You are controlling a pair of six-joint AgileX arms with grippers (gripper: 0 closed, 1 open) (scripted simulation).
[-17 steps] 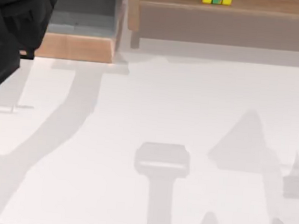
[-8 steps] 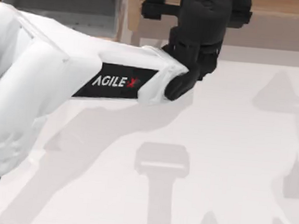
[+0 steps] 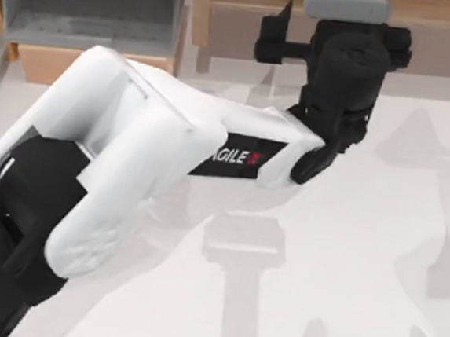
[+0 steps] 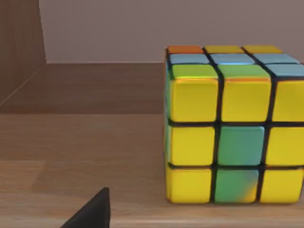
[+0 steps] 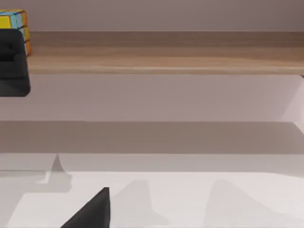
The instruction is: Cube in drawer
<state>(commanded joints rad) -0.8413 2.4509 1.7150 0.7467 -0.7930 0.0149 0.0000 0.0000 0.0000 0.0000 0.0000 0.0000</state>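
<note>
Left claw (image 3: 333, 8) nearer cube (image 4: 235, 126) (probably shelf-top)

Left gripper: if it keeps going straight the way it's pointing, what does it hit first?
Most likely the cube on the wooden shelf. The left wrist view faces it close up, with nothing between. The left gripper sits at the shelf's edge; the remaining gap is unclear.

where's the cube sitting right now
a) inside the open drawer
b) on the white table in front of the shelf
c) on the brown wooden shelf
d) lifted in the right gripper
c: the left wrist view shows the cube resting on the brown wooden shelf, and in the top view the left arm reaches toward that shelf while the drawer sits at the table's left.
</note>
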